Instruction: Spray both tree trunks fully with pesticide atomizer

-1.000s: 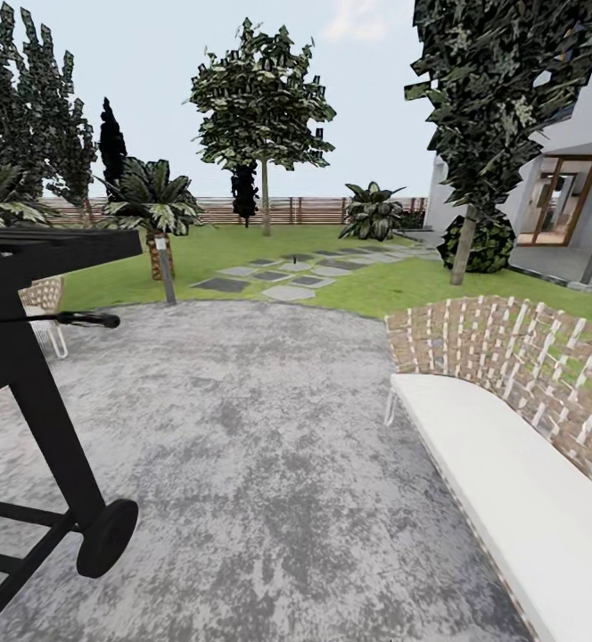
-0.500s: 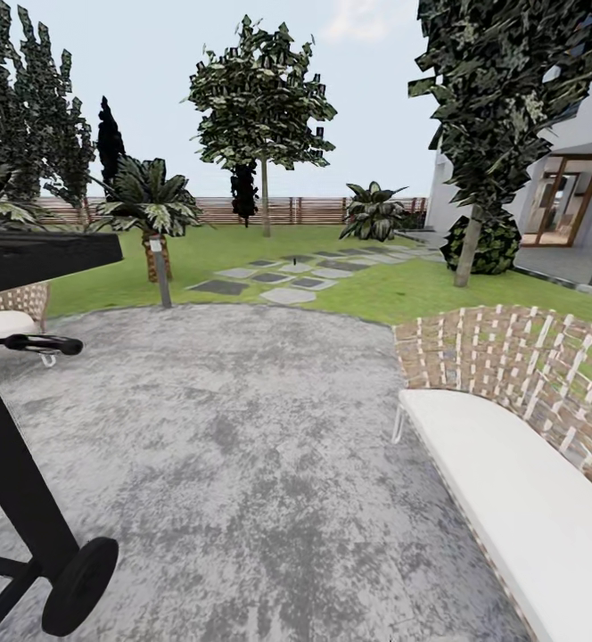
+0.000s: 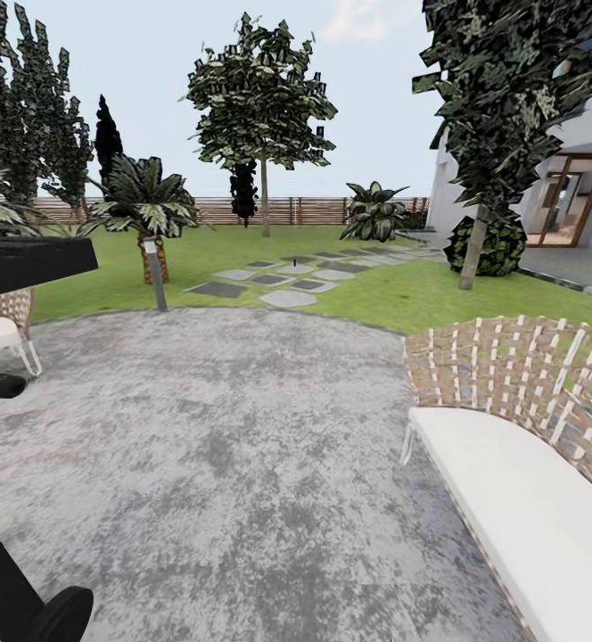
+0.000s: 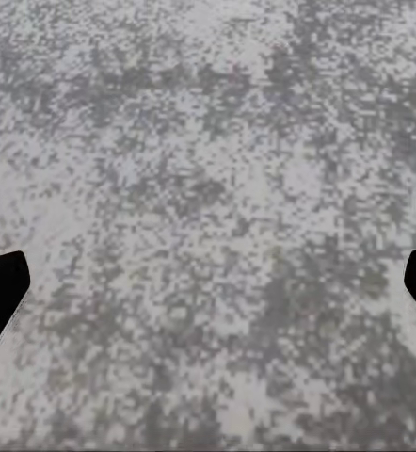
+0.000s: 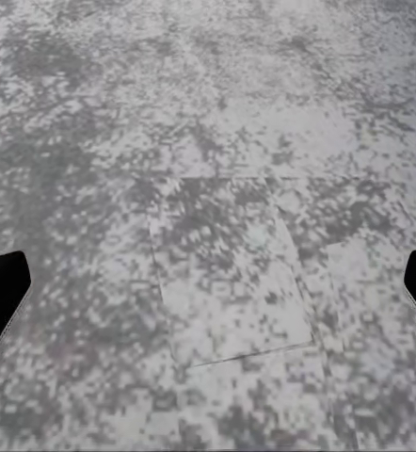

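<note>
Beyond the grey patio lies the garden lawn (image 3: 216, 254). One tree (image 3: 262, 98) stands mid-lawn with its trunk (image 3: 265, 201) before the fence. A second tree (image 3: 501, 89) rises at the right, its pale trunk (image 3: 472, 259) leaning beside a round shrub. I cannot make out the pesticide atomizer; a tiny dark speck on the far stepping stones is too small to identify. My left gripper (image 4: 208, 292) is open over speckled paving, black fingertips (image 4: 1, 297) far apart. My right gripper (image 5: 208, 292) is open too, above a paving slab, with nothing between its fingertips (image 5: 1, 292).
A black grill cart (image 3: 28, 259) with a wheel (image 3: 60, 615) stands close at the left. A wicker sofa with a white cushion (image 3: 528, 499) lines the right. A wicker chair (image 3: 2, 325), a lamp bollard (image 3: 156, 276), a short palm (image 3: 149, 201) and stepping stones (image 3: 287, 281) lie ahead.
The whole view has moved forward across the patio. The grill cart has slid off toward the left edge and the sofa sits lower in the picture. The lawn looks nearer.
</note>
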